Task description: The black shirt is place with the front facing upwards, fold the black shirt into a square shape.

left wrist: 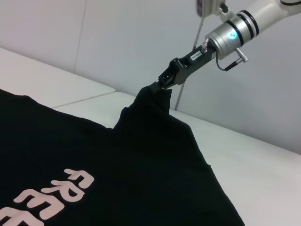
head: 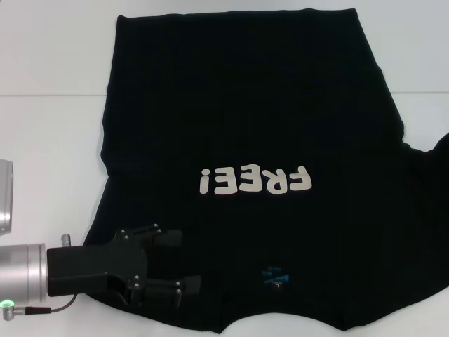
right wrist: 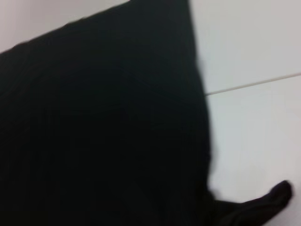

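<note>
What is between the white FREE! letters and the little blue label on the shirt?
Nothing but plain black cloth. In the head view, the stretch of the black shirt between the white letters and the blue label is bare fabric.

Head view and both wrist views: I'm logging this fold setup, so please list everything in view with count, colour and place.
black shirt: one, black, spread front up across the table, collar toward the robot, white letters "FREE!" on the chest, small blue neck label near the collar.
table: one, white, under the shirt, with a thin seam line running across it.
left pincer: one, black on a silver arm, over the shirt's near left shoulder, fingers apart.
right pincer: one, black on a silver and white arm, seen only in the left wrist view, shut on a raised peak of the shirt's far side.
</note>
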{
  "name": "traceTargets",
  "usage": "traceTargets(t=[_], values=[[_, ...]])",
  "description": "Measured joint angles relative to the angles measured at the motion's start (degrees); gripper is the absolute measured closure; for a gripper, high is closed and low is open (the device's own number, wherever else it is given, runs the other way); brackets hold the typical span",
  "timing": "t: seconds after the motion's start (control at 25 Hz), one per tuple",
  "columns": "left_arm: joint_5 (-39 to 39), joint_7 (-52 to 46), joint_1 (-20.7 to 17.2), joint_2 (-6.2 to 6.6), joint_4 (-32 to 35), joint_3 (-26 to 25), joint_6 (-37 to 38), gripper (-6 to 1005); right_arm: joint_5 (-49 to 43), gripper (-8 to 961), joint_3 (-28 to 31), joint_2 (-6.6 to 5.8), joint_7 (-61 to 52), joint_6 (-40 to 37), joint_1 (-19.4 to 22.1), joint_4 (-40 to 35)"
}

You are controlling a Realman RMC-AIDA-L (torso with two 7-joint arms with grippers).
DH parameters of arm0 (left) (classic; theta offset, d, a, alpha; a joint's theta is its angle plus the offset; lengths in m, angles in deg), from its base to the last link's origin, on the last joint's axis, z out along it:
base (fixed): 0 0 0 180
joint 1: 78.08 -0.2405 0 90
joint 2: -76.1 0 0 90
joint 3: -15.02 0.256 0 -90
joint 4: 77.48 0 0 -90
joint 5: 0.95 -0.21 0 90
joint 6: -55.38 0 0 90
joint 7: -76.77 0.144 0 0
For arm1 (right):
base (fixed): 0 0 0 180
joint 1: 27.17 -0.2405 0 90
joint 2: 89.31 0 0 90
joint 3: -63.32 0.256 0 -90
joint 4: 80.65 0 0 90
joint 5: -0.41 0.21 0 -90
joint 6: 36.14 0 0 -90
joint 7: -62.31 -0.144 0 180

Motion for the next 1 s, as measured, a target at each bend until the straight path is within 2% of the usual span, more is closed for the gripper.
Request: traceTargets(t=[0.44,0.72,1.0], values=[[-0.1,0.0,-0.03,-0.08,-0.09,0.0,0.02,50,-0.2,916,-7.88,2.28,0.3,3.6,-5.14,4.64],[0.02,0.0,-0.12,-0.11,-0.19,0.0,-0.05,50,-0.01,914,-9.23,3.79,2.51,4.24,-6.26,5.43],[0.07,0.0,-0.13,-0.4,-0.2,0.0,-0.36,50,3.73,872,-9.07,4.05,5.72,3.84,-5.63,6.28]])
